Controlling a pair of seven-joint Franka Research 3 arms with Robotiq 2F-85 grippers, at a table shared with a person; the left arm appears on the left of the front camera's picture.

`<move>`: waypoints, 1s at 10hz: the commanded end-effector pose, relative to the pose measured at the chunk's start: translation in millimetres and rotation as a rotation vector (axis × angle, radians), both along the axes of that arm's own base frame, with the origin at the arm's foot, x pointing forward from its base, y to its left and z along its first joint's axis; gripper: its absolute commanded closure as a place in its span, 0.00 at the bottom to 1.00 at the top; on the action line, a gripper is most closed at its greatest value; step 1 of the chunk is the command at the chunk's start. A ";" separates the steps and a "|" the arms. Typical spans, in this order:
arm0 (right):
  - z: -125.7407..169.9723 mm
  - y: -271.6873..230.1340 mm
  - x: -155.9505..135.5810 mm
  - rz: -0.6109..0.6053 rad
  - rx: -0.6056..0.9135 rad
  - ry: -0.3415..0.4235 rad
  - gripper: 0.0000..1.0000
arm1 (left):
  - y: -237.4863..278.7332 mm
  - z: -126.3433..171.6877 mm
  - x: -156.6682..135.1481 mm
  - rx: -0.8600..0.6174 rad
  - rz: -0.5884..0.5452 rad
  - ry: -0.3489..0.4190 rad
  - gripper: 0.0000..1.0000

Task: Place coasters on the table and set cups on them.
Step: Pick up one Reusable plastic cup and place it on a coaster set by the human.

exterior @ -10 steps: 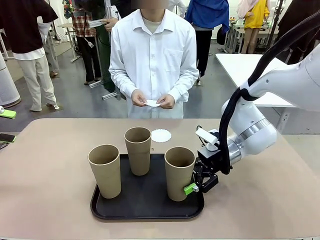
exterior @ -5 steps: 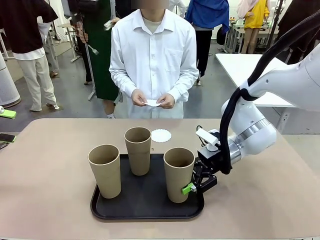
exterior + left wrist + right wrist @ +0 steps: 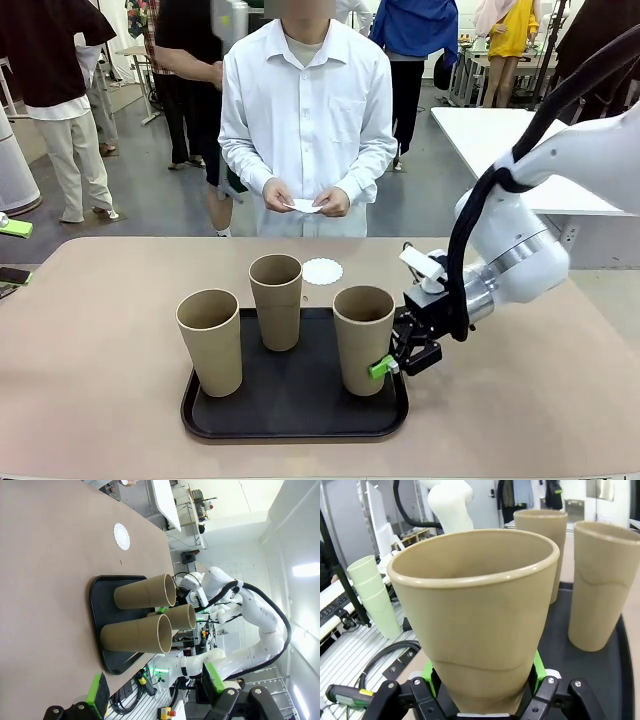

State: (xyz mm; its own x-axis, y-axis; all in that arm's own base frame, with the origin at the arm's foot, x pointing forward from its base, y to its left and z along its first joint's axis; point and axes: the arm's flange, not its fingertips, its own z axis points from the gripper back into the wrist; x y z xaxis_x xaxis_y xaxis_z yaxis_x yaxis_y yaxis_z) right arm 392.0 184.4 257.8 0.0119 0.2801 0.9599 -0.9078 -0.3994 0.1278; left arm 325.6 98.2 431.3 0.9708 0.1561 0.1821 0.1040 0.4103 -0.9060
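Gripping the right cup (image 3: 363, 335) low on its wall, the right claw (image 3: 392, 365) is clamped on it at the tray's (image 3: 300, 425) right side. Beside it on the tray stand the middle cup (image 3: 276, 300) and left cup (image 3: 211, 340). A coaster (image 3: 322, 271) lies on the bench (image 3: 100, 330) just beyond; the left claw (image 3: 155, 686) stands apart, holding nothing

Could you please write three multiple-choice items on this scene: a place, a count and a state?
1. Where does the coaster on the table lie? A beyond the tray, toward the person; B on the tray; C at the near edge.
2. How many cups are there? A two; B three; C four.
3. The right gripper is: A open; B shut on the nearest cup; C shut on a coaster.
Answers: A, it lies on bare tabletop past the tray; B, three stand over the tray; B, it clamps that cup's lower part.
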 end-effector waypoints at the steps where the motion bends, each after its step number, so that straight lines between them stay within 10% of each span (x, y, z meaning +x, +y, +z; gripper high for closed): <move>1: 71.5 -12.1 -20.8 -0.104 -0.019 -0.002 1.00 | 0.8 0.9 1.5 -0.018 0.005 -0.022 0.00; 5: 180.6 -20.8 -23.7 -0.188 0.055 -0.092 1.00 | 0.8 0.9 1.5 -0.018 0.005 -0.022 0.00; 8: 196.2 -19.1 -29.1 -0.338 0.005 -0.124 1.00 | 0.8 0.9 1.5 -0.018 0.005 -0.022 0.00; 10: 206.2 -22.8 -26.7 -0.180 0.052 -0.136 1.00 | 0.8 0.9 1.5 -0.018 0.005 -0.022 0.00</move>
State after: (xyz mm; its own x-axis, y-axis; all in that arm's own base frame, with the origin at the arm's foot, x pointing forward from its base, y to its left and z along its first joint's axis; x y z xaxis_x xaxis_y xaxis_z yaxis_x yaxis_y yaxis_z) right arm 364.7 161.2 463.8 -0.0659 0.2533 0.9651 -0.9804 -0.1962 -0.0155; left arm 325.7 98.2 431.3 0.9708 0.1561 0.1821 0.1039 0.4103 -0.9060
